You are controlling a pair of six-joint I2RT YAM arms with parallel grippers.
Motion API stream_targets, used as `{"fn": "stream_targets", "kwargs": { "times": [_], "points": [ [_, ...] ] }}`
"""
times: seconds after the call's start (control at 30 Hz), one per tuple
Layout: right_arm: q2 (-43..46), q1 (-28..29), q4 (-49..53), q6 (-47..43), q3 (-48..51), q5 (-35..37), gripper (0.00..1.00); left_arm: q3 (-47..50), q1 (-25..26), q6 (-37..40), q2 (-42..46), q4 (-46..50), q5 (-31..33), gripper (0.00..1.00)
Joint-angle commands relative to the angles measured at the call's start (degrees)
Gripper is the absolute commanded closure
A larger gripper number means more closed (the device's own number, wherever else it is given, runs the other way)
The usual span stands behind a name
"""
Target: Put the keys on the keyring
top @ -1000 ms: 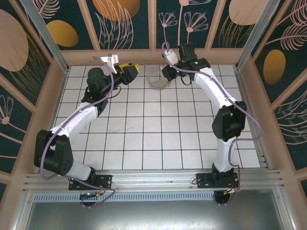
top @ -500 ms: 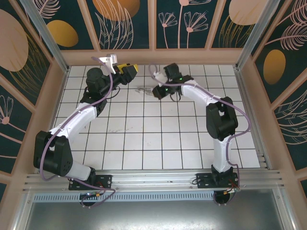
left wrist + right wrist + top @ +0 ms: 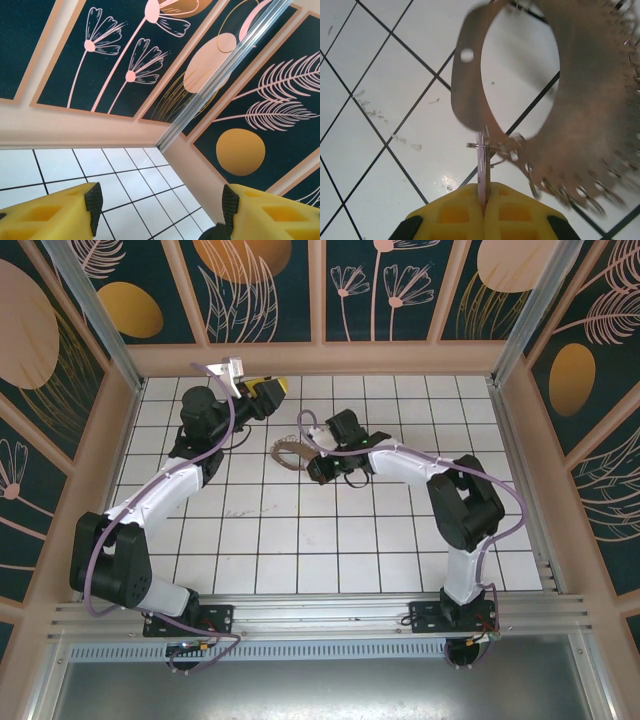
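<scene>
Right fingers [image 3: 487,200] swung nearer, pinching key [image 3: 481,162], keyring [image 3: 590,115] touching

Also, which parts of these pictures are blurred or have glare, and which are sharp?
Right wrist view: the keyring is smeared on its right side, tiny rings streaked; the key in the shut right gripper is sharper; glare spot on the tile nearby. Left wrist view: wall panels sharp, open left gripper slightly soft. Top external view: evenly lit, keyring small and hazy.
</scene>
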State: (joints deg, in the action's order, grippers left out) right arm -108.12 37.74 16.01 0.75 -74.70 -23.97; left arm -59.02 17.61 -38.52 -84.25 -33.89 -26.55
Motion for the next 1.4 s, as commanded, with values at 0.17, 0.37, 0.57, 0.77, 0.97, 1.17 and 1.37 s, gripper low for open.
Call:
{"fn": "stream_targets", "kwargs": {
  "times": [0.17, 0.37, 0.57, 0.77, 0.97, 1.17, 1.37],
  "points": [
    [0.59, 2.99, -4.41, 5.91, 5.53, -0.23, 1.0, 0.83, -0.42, -1.38, 1.16, -3.21, -1.13, 0.34],
    [-0.75, 5.02, -6.53, 9.52, 8.16, -2.93, 1.0, 1.23, -0.41, -1.06, 1.78, -2.72, -0.81, 0.34],
    [-3.19, 7.5, -6.1, 10.77, 8.36, -2.8, 1.0, 1.62, -0.42, -0.9, 2.03, -2.89, -0.62, 0.34],
    [-3.58, 9.08, -5.97, 11.89, 9.43, -1.99, 1.0, 1.47, -0.46, -1.58, 2.06, -3.53, 0.13, 0.33],
    [-2.21, 11.96, -6.36, 13.41, 10.0, -1.26, 0.71, 0.85, -0.42, -3.13, 1.7, -5.18, 0.11, 0.33],
    [1.17, 14.73, -8.29, 15.33, 11.24, -0.43, 0.58, -0.02, -0.46, -3.94, 1.45, -5.49, 0.09, 0.33],
    [8.33, 14.35, -9.47, 16.39, 15.32, 0.56, 0.51, -0.63, -0.41, -4.34, 1.36, -5.47, 0.14, 0.32]
  ]
}}
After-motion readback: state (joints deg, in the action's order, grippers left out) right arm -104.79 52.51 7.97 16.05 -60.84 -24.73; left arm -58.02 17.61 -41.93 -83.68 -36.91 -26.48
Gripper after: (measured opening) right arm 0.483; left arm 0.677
